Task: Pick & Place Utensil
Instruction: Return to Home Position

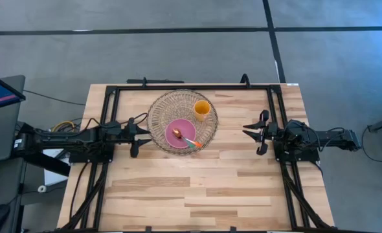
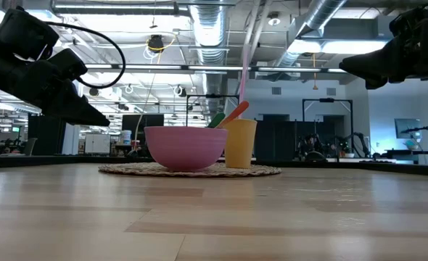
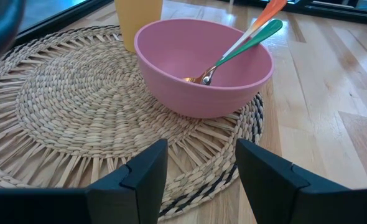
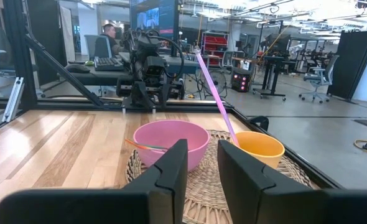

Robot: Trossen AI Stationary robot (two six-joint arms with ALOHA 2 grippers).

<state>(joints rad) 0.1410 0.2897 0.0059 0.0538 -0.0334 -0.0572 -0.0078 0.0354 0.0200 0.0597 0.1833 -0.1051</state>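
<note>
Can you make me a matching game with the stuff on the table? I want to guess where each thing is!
Things:
1. green spoon
2. pink straw
3. pink bowl
4. left end effector

Places:
A. stands in the yellow cup
B. sits on the woven mat
C. leans inside the pink bowl
D. hovers open at the mat's left edge

Right pairs: 1-C, 2-A, 3-B, 4-D.

The right end effector is open too, off to the mat's right, holding nothing.
</note>
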